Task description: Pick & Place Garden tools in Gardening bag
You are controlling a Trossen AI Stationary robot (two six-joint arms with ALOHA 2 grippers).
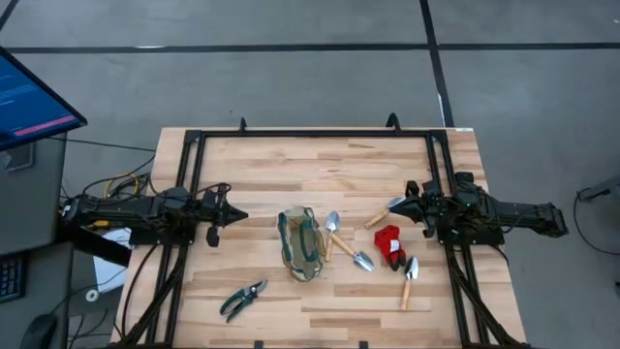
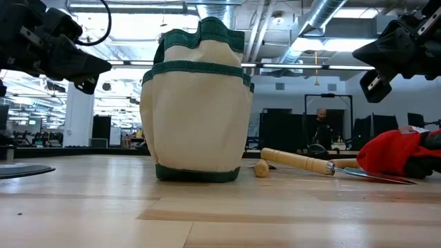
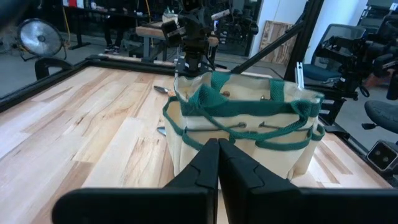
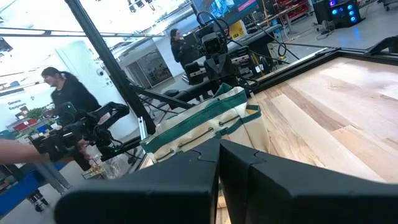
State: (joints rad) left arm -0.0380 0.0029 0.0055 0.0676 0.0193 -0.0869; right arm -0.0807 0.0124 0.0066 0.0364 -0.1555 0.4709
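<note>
The gardening bag (image 1: 301,243), tan with green edging, stands upright on its base at the table's middle; it also shows in the low view (image 2: 198,103) and the left wrist view (image 3: 245,124). Two trowels (image 1: 332,233) (image 1: 355,254) lie just right of it. A red item (image 1: 388,242) and another wooden-handled tool (image 1: 410,279) lie farther right, and one more (image 1: 380,215) near my right gripper. Dark-handled shears (image 1: 242,300) lie near the front. My left gripper (image 1: 242,216) is shut, left of the bag. My right gripper (image 1: 395,205) is shut, right of the tools. Both are above the table and empty.
A black frame (image 1: 320,134) runs along the table's far edge and both sides. A monitor (image 1: 29,102) stands off the table's left. People stand in the room beyond the table (image 4: 68,93). Bare wood lies at the far half.
</note>
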